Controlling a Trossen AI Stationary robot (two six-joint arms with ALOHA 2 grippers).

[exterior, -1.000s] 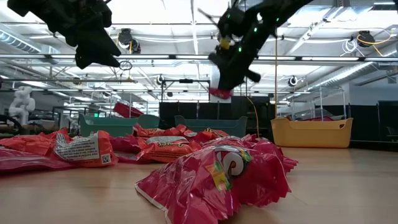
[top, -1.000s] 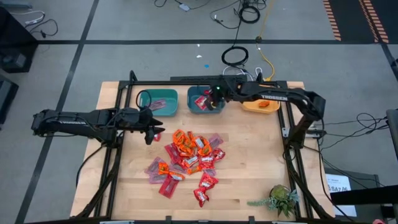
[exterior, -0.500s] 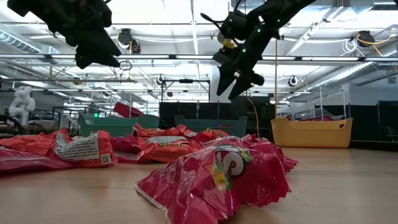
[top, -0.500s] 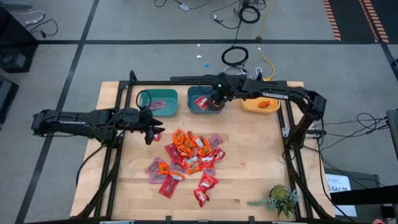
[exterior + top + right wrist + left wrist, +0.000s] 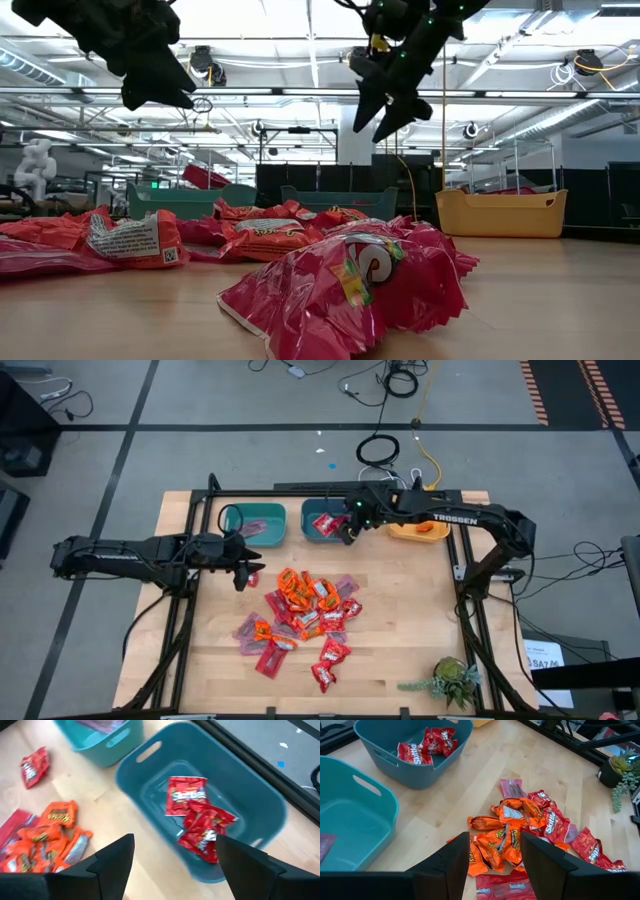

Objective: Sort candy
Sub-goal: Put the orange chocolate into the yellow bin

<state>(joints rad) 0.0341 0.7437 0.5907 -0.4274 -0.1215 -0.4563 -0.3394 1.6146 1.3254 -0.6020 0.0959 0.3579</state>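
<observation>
The candy lies as a loose pile of red, orange and mauve wrapped packs (image 5: 305, 610) in the middle of the table. More red packs (image 5: 200, 820) lie on the floor of the blue middle bin (image 5: 312, 535). My right gripper (image 5: 345, 532) hangs open above that bin's near rim with nothing between its fingers (image 5: 115, 862). My left gripper (image 5: 245, 572) hovers open, also holding nothing, just left of the pile, well above the table in the low view (image 5: 165, 90).
A teal bin (image 5: 255, 523) at the far left holds a mauve pack. A yellow bin (image 5: 420, 528) at the far right holds an orange one. A small potted plant (image 5: 452, 682) stands at the near right corner. Bare wood (image 5: 410, 620) lies right of the pile.
My right gripper has opened and let go of a red pack, which has dropped into the blue middle bin. The gripper has then risen and drawn back a little toward the near edge of the table.
</observation>
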